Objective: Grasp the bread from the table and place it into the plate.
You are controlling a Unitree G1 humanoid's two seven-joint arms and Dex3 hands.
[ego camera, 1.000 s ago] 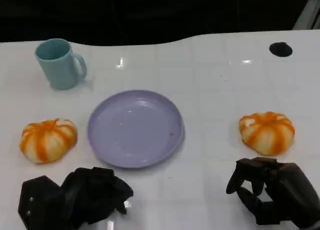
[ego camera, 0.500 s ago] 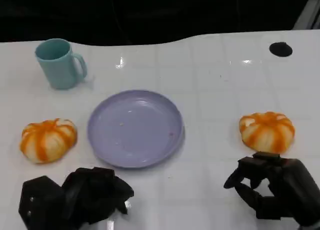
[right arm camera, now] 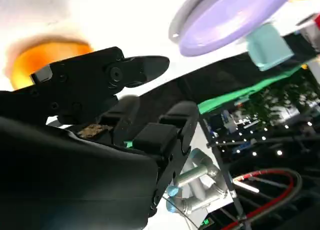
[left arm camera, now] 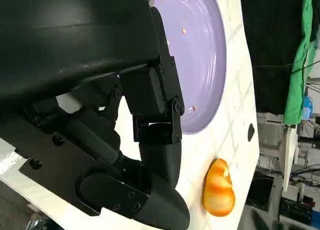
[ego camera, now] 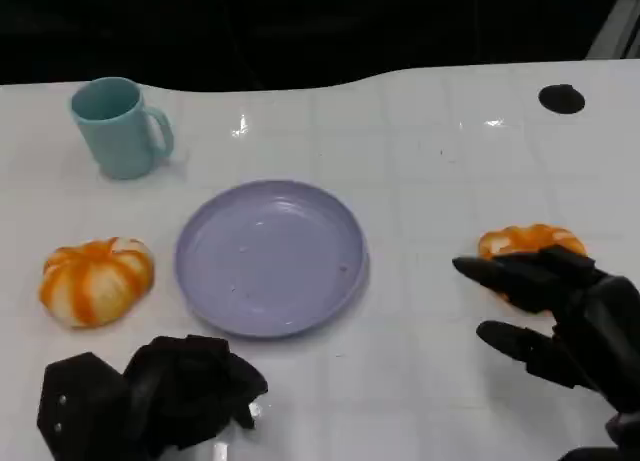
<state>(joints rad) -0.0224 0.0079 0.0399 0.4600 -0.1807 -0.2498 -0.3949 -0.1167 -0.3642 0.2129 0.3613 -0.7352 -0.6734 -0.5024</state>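
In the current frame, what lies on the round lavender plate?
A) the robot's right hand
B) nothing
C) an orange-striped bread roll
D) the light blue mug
B: the round lavender plate is bare, with one orange-striped bread roll on the table to one side of it and the other roll at the robot's right hand, whose fingers are spread.

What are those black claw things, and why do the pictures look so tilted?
They are a robot's two hands. One picture is taken from its head, looking down at a white table. The other two come from cameras on its wrists, so they tilt as the wrists turn. On the table lie a purple plate, a blue mug and two orange-striped breads. The right hand reaches with spread fingers over the right bread, holding nothing yet. The left hand rests curled near the left bread.
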